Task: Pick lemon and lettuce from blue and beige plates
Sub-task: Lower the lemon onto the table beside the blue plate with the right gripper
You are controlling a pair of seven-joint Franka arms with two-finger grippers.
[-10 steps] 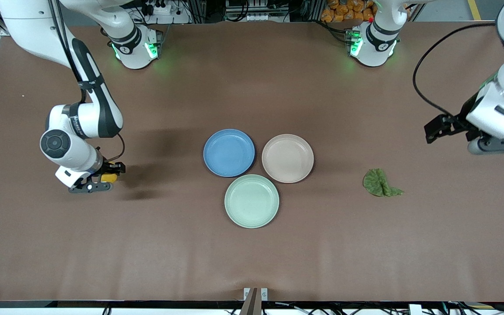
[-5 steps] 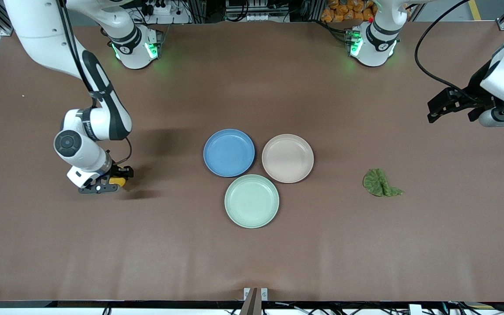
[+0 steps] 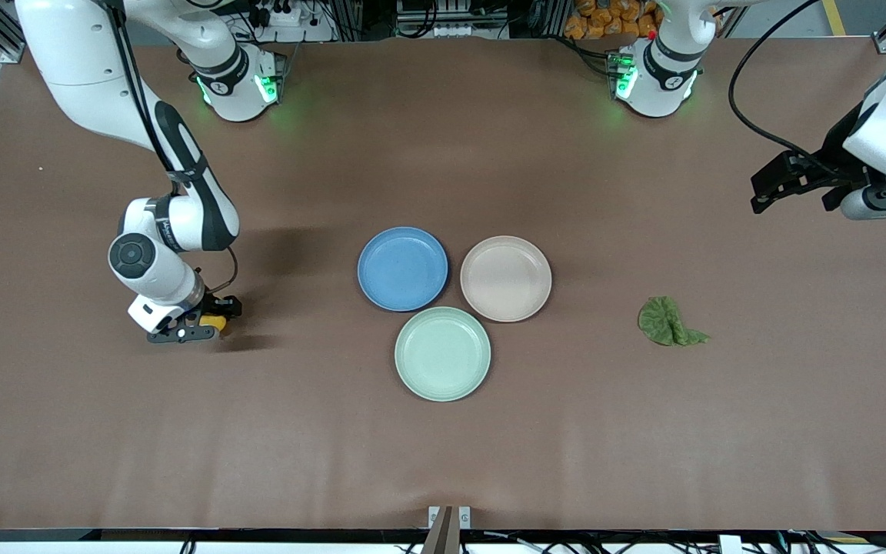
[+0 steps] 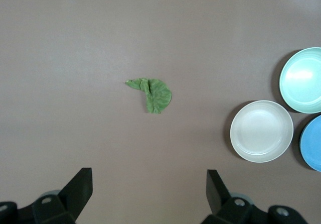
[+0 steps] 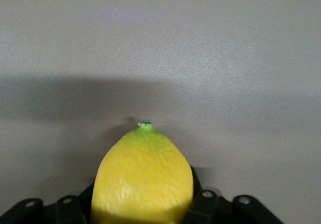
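Note:
The yellow lemon (image 3: 214, 321) sits between the fingers of my right gripper (image 3: 211, 320), low over bare table toward the right arm's end, well apart from the plates. In the right wrist view the lemon (image 5: 143, 179) fills the gap of the right gripper (image 5: 143, 206), its green tip pointing away. The blue plate (image 3: 402, 268) and the beige plate (image 3: 505, 278) lie side by side mid-table, both bare. The lettuce (image 3: 667, 322) lies on the table toward the left arm's end. My left gripper (image 3: 758, 192) hangs open above the table there; its view shows the lettuce (image 4: 154, 93) beneath the left gripper (image 4: 149, 179).
A pale mint-green plate (image 3: 442, 353) lies nearer the front camera than the other two and touches them; it is bare too. The left wrist view also takes in the beige plate (image 4: 261, 131), the mint plate (image 4: 303, 79) and the blue plate's rim (image 4: 313, 148).
My right gripper has carried the lemon a little toward the plates and lower over the table. My left gripper has drawn up and away from the lettuce, staying open.

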